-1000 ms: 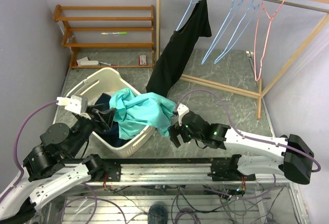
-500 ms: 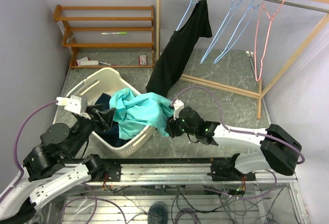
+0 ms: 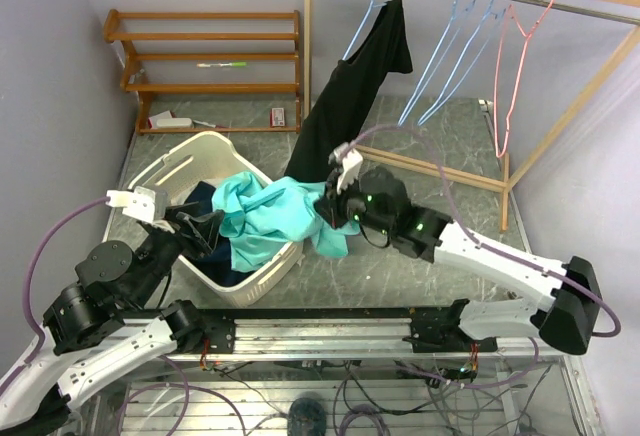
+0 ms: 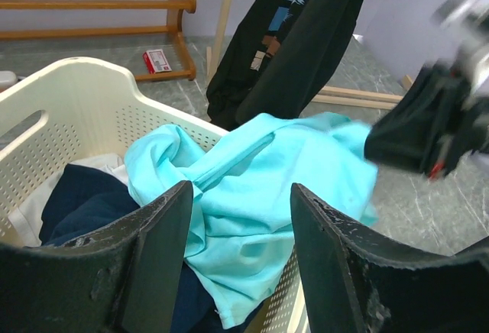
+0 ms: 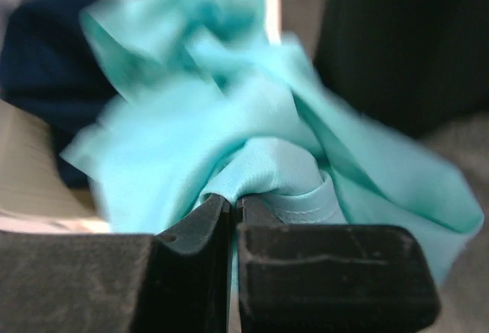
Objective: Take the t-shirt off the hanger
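A black t-shirt [image 3: 345, 106] hangs skewed from a light blue hanger [image 3: 374, 1] on the rack rail; its printed front [image 4: 298, 50] also shows in the left wrist view. A teal shirt [image 3: 270, 216] drapes over the white laundry basket [image 3: 180, 161]. My right gripper [image 3: 325, 211] is shut on a fold of that teal shirt [image 5: 267, 172] at its right edge, the jaws pressed together [image 5: 233, 207]. My left gripper [image 4: 241, 257] hovers open over the basket rim [image 4: 69, 96], nothing between its fingers.
Dark blue clothes lie inside the basket [image 4: 84, 203]. A wooden shelf unit [image 3: 200, 56] stands back left with a marker and a small box. Empty blue hangers [image 3: 450, 46] and a pink one [image 3: 515, 66] hang on the rail. The rack's floor bar [image 3: 430, 168] runs behind my right arm.
My right gripper moved from the floor beside the basket up to the teal shirt's edge, shut on it and lifted it toward the rack. The left arm stayed put.
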